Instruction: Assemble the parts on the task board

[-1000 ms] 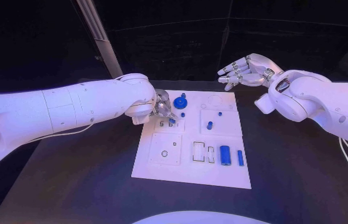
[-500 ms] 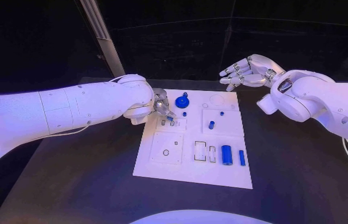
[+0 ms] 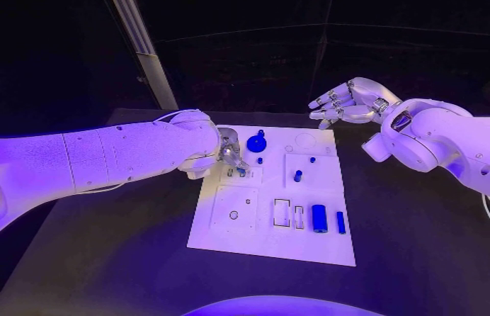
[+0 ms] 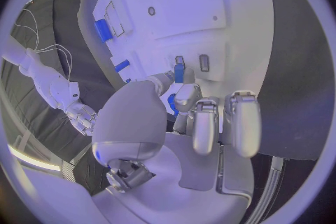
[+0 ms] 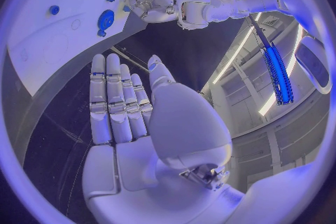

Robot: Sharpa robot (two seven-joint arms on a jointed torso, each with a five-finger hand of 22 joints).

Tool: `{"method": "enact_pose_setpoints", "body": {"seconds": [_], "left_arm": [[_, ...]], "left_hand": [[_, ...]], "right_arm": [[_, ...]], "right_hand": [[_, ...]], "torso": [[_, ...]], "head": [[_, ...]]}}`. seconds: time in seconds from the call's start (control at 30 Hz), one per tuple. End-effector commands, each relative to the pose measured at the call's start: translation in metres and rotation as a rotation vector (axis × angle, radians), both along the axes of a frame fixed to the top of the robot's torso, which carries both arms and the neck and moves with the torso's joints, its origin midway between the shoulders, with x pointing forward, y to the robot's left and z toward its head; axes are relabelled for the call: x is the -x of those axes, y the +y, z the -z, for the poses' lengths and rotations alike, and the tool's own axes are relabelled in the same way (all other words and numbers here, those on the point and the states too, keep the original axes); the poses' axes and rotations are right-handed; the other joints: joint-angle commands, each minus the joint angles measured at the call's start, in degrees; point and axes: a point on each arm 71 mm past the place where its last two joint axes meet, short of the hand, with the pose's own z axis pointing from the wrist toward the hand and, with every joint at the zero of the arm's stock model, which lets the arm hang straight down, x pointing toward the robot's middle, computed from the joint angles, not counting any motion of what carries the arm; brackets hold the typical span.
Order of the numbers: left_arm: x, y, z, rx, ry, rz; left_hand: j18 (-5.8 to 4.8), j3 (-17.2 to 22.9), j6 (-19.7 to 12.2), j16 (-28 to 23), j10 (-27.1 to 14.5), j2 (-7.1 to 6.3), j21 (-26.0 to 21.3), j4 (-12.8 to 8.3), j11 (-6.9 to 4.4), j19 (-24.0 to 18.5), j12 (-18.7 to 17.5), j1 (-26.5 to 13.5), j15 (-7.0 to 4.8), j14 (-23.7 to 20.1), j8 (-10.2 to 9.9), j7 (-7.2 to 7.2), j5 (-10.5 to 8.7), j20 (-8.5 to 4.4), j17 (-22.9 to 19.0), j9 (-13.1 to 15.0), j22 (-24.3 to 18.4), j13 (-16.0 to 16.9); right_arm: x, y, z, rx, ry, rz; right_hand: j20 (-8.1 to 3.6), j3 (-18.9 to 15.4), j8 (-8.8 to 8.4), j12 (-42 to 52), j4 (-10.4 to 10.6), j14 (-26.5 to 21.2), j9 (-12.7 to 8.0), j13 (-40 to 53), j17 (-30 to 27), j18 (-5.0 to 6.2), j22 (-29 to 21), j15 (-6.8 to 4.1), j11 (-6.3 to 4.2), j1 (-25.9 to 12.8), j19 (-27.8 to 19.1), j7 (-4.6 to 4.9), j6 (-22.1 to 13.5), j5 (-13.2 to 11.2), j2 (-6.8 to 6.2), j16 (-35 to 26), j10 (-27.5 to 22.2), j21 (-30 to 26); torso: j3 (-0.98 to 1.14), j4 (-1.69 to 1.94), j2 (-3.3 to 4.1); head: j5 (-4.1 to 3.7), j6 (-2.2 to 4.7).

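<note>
The left hand (image 3: 226, 154) is reaching over the board's (image 3: 245, 239) far left part, pinching a small blue part (image 4: 179, 71) between thumb and fingertip and holding it at a slot (image 4: 204, 63) in the white board. The right hand (image 3: 347, 102) is hovering beyond the board's far right corner, fingers slightly curled and close together, holding nothing. A round blue part (image 3: 255, 144) is sitting near the far edge; a cylinder (image 3: 318, 218) and a bar (image 3: 340, 222) are lying at the near right.
</note>
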Motion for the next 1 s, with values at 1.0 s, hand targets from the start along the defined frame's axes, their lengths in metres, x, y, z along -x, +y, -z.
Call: {"method": "enact_pose_setpoints", "body": {"seconds": [1.0], "left_arm": [[0.0039,0.0001,0.0046,-0.06,0.045,0.035]], "left_hand": [[-0.72,9.37,-0.1,0.18,0.68,0.24,-0.11,-8.98,-0.14,1.96,0.44,-0.91,0.05,5.95,0.51,-0.21,-0.13,-0.01,15.09,0.36,3.74,0.25]], "right_arm": [[0.0,0.0026,-0.0002,0.007,0.006,-0.021]], "right_hand": [[0.25,-0.21,-0.38,-0.21,-0.04,-0.19,-0.08,-0.14,-0.13,0.22,-0.14,0.23,-0.01,-0.42,-0.01,-0.01,-0.32,0.23,0.2,-0.2,-0.56,-0.43]], "torso": [[0.01,0.04,0.01]], "head": [[0.11,-0.41]]}}
